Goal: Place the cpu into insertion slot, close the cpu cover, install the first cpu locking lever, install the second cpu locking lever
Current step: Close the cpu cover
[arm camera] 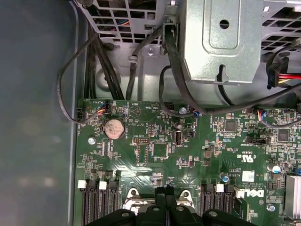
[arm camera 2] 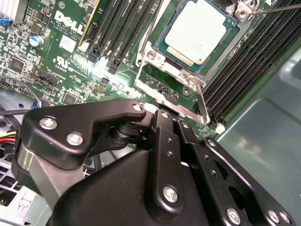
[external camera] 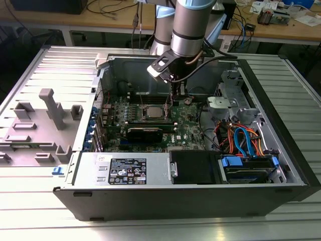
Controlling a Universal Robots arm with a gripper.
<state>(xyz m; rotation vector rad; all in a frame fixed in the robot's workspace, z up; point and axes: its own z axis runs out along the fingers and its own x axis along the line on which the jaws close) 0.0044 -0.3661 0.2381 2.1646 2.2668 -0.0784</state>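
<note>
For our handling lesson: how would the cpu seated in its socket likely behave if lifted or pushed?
The cpu is a thin flat square, so probably stiff and unlikely to roll. Its smooth metal top looks slippery.

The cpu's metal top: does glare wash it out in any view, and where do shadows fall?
Second wrist view: the cpu shines pale but is not washed out. Exterior view: it sits inside the dim case, while the table glares white.

The Universal Robots arm (external camera: 186, 27) reaches straight down in the exterior view, wrist vertical. Its black gripper (external camera: 173, 98) points downward, the two fingers (arm camera: 161, 200) drawn close together, the linkage bars (arm camera 2: 162, 155) folded inward in the second wrist view.
</note>
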